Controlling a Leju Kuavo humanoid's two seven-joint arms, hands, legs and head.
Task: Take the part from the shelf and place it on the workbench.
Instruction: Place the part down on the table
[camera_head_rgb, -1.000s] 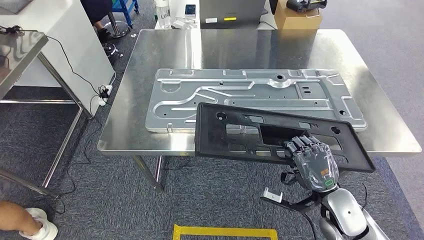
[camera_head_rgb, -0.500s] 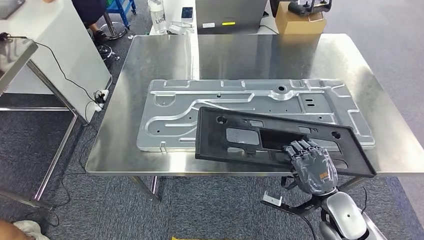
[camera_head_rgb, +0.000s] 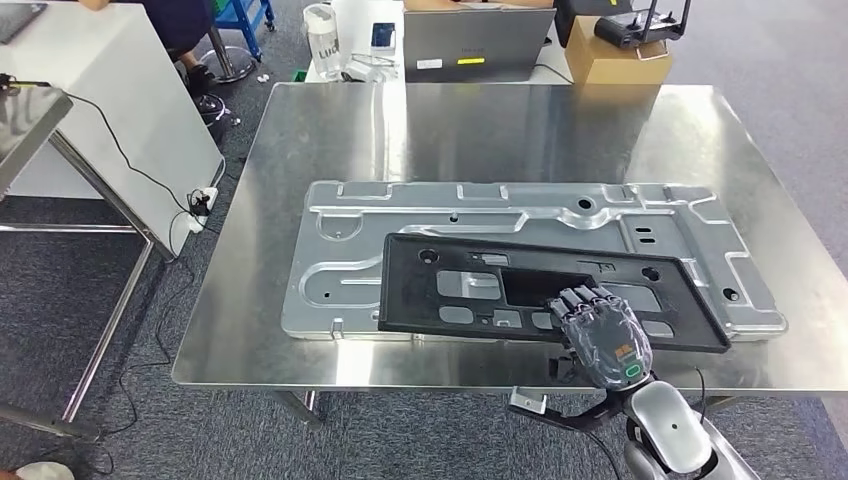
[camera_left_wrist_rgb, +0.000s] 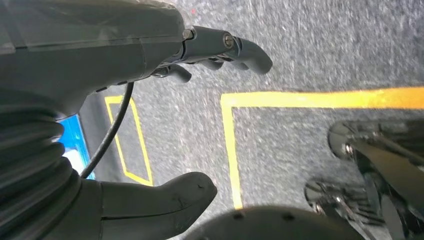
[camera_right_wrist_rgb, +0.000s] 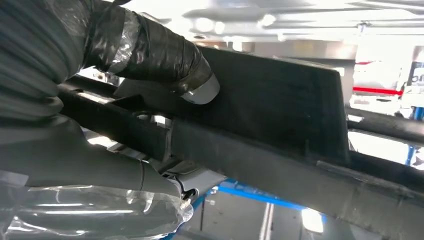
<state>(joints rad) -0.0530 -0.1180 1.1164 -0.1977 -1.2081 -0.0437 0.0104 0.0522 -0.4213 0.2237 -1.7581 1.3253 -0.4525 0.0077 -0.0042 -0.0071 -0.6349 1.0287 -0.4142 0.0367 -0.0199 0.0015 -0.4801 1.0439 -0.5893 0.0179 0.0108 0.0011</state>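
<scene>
Head view shows the right hand (camera_head_rgb: 600, 335) clamped on the near edge of the flat black plastic frame panel (camera_head_rgb: 520, 290), fingers curled through one of its cut-outs. That part is carried over the stainless steel workbench (camera_head_rgb: 480, 120), above the large stamped grey metal plate (camera_head_rgb: 400, 230) lying there; whether it touches the plate I cannot tell. The placing step is in hand, the fetching seemingly done. Next, I judge, the panel needs lowering flat until it rests, and only then a release. The left hand (camera_left_wrist_rgb: 150, 115) hangs over grey carpet with yellow tape lines (camera_left_wrist_rgb: 230, 150), fingers apart, holding nothing.
</scene>
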